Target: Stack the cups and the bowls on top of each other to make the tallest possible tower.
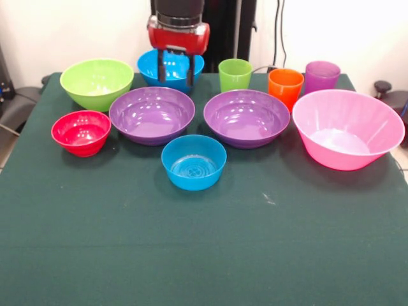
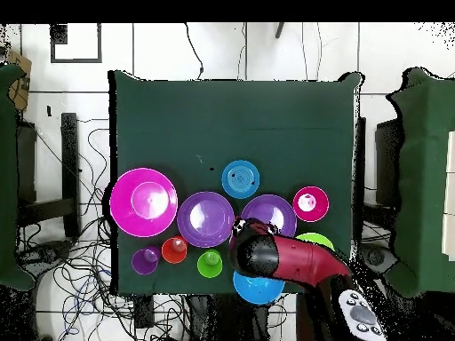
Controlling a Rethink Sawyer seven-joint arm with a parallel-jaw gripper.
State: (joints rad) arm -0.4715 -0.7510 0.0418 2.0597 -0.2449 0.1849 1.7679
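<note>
Place: a robotics lab or test room.
Table: a square table covered in dark green cloth (image 2: 267, 115), standing between two others.
Floor: pale tiles with loose black cables (image 2: 84, 266) tangled at 7 o'clock.
Wall: plain white, black cords (image 1: 278, 32) hanging.

Front view low across green table (image 1: 204, 255); overhead straight down, farther, sharing tabletop

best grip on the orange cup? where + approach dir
Probably the rim of the orange cup, from straight above. It stands upright, mouth open, so one finger can go inside and one outside the wall. A side grip looks tight: the purple cup stands close on one side and the pink bowl just in front. The gripper is open, just in front of the far blue bowl.
</note>
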